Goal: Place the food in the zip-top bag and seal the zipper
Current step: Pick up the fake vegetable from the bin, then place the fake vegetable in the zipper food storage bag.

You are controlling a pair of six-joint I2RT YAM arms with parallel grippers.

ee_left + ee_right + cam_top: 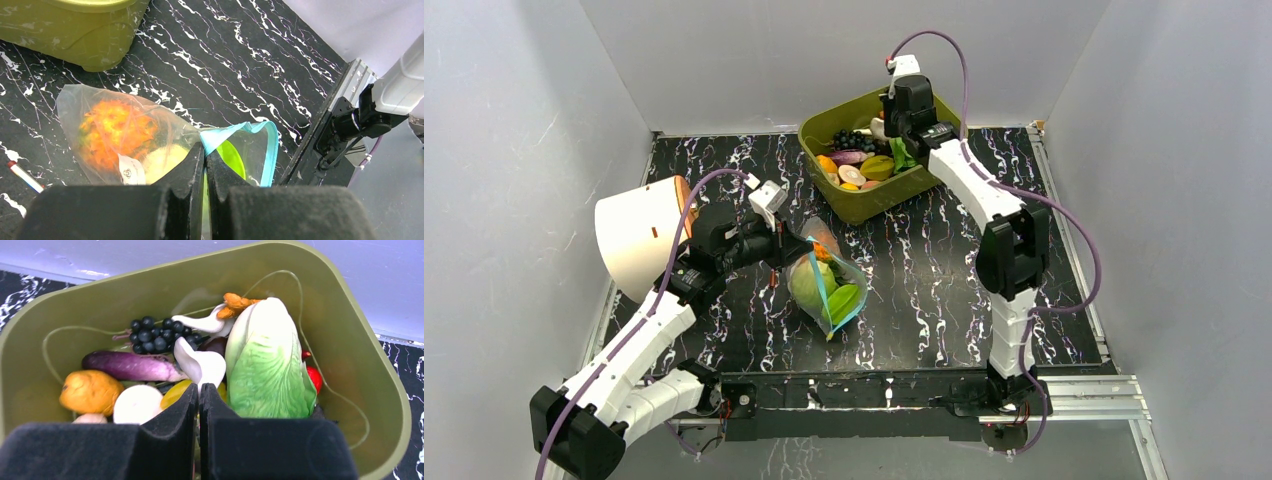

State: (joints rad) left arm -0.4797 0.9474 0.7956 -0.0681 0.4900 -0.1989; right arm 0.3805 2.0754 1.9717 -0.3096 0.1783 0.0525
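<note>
The clear zip-top bag [826,285] lies on the black marbled table, front of centre. It holds an orange pineapple [112,130], a pale cabbage [162,160] and a bright green piece [232,160]. Its light-blue zipper [271,150] is bent open into a loop. My left gripper [789,245] is shut on the bag's rim at the zipper's far end. My right gripper [892,135] hovers in the olive tub [864,205], shut on a white mushroom piece. Just beyond its tips lies a green lettuce [267,365].
The tub [360,370] also holds black grapes [152,335], a purple root [130,366], an orange lump [90,390] and a white round piece [137,402]. A white cone-shaped shade [639,235] stands at the left wall. A red-tipped white stick [22,176] lies near the bag.
</note>
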